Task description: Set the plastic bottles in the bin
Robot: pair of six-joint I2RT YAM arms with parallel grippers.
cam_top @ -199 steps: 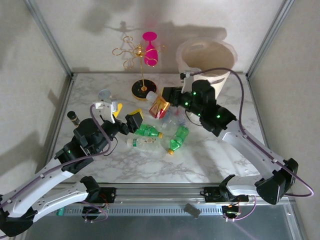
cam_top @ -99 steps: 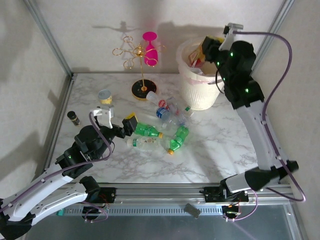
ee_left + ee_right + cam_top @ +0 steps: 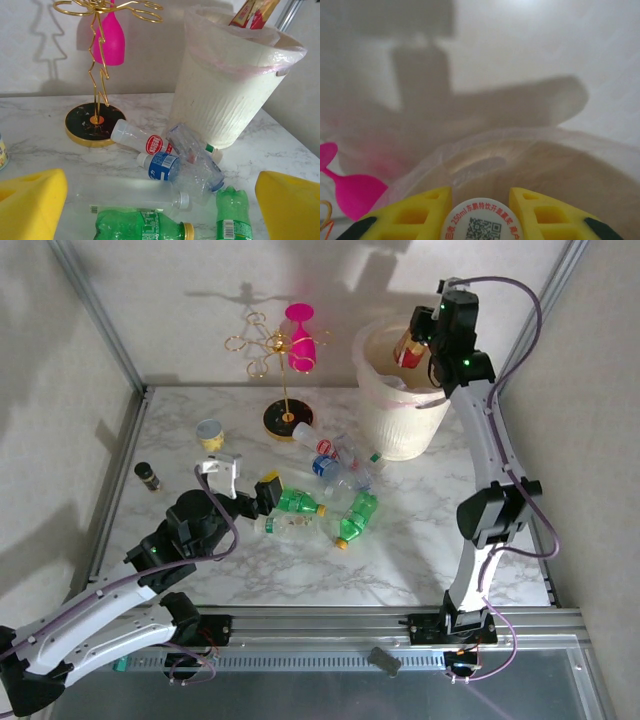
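Right side: the right gripper (image 3: 480, 210) is pressing its yellow fingers (image 3: 417, 212) tight on either side of the white cap of the copper-brown bottle (image 3: 407, 346).
Held bottle: it is hanging over the mouth of the bin (image 3: 400, 430), with its lower end dipping behind the rim in the left wrist view.
Bin: it is standing at the far right of the marble table (image 3: 400, 560), with a thin liner folding over its rim.
Left side: the left gripper (image 3: 160, 207) is hovering high over the table, jaws spread wide and gripping nothing.
Just ahead of it: two green bottles (image 3: 142, 225) (image 3: 231, 215) are lying on their sides, with a clear bottle (image 3: 135, 195) lying beside them.
Further out: a blue-labelled bottle (image 3: 162, 166) and a red-labelled bottle (image 3: 135, 137) are lying in a heap near the bin's foot.
Back and left: a gold wire stand (image 3: 285, 390) is carrying a pink glass (image 3: 300, 340); a yellow tub (image 3: 209, 432) and a dark vial (image 3: 147, 476) are sitting apart at the left.
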